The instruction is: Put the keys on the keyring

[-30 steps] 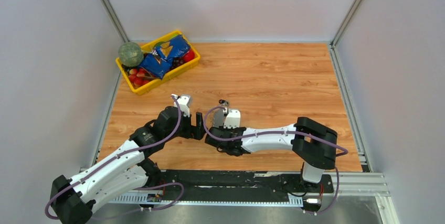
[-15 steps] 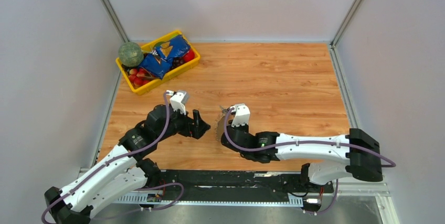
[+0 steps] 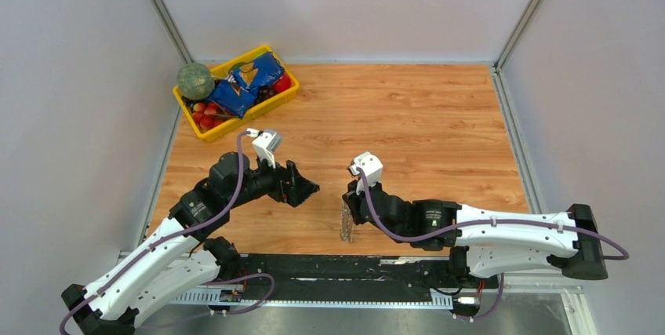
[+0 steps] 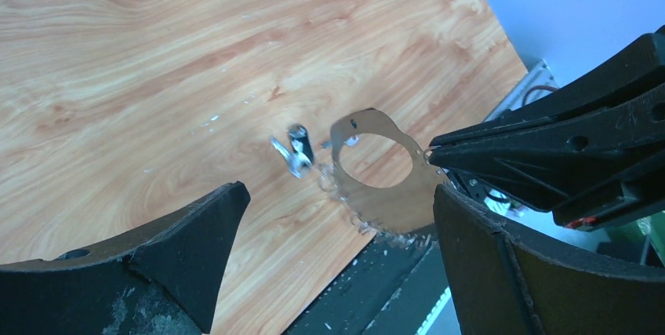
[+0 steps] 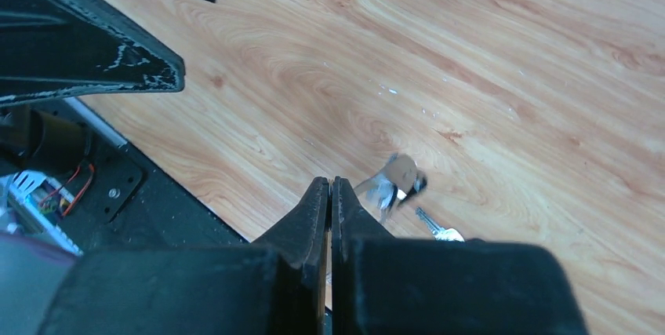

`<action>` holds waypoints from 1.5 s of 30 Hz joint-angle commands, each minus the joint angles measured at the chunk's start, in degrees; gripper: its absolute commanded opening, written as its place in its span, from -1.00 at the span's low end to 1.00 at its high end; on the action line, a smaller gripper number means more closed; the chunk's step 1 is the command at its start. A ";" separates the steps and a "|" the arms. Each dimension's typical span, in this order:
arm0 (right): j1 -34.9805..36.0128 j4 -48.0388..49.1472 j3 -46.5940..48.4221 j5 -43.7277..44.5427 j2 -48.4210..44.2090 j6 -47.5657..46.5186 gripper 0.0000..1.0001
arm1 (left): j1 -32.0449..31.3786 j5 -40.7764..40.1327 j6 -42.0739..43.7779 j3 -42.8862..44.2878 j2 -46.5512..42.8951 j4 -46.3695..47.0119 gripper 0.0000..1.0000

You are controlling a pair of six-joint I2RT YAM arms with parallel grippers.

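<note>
The keyring [image 4: 375, 208] is a thin shiny oval loop with a fringe of small keys along its lower edge. My right gripper [image 3: 348, 208] is shut on its right edge and holds it upright near the table's front edge [image 3: 345, 227]. In the right wrist view the right gripper [image 5: 330, 186] is pressed shut and the ring is hidden edge-on. A small bunch of keys, one with a black head [image 4: 296, 147], sits just left of the ring; I cannot tell if it hangs from it. It also shows in the right wrist view [image 5: 396, 180], beside a loose silver key [image 5: 441, 232] on the wood. My left gripper [image 3: 304, 187] is open and empty, facing the ring [image 4: 337, 198].
A yellow bin [image 3: 205, 129] at the back left holds a green ball, blue snack bags and red fruit. The black base rail [image 3: 353, 266] runs along the near edge just below the ring. Grey walls close in the table on three sides.
My right arm has risen, lifting the keyring. My left gripper has shifted slightly right and now stands apart from it.
</note>
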 commanded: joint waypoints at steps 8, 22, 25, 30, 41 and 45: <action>0.88 5.85 5.98 -12.29 -6.55 -15.00 -1.00 | -0.24 14.64 -4.57 -3.12 -6.75 17.02 0.99; 0.88 9.96 11.41 -21.60 -7.87 -23.17 -1.00 | -0.23 21.73 -4.37 -3.75 -10.09 24.88 0.85; 0.90 10.10 12.16 -20.61 -7.43 -23.43 -1.00 | -0.25 23.25 -4.71 -3.93 -10.23 25.48 0.81; 0.88 10.61 13.90 -18.07 -6.52 -23.10 -1.00 | -0.26 24.49 -5.35 -4.75 -10.99 27.02 0.78; 0.92 10.87 17.21 -16.32 -3.33 -23.45 -1.00 | -0.21 22.04 -3.97 -4.70 -9.60 27.77 0.78; 0.93 11.47 17.32 -17.80 -3.95 -23.60 -1.00 | -0.25 21.96 -3.50 -5.37 -9.69 29.55 0.75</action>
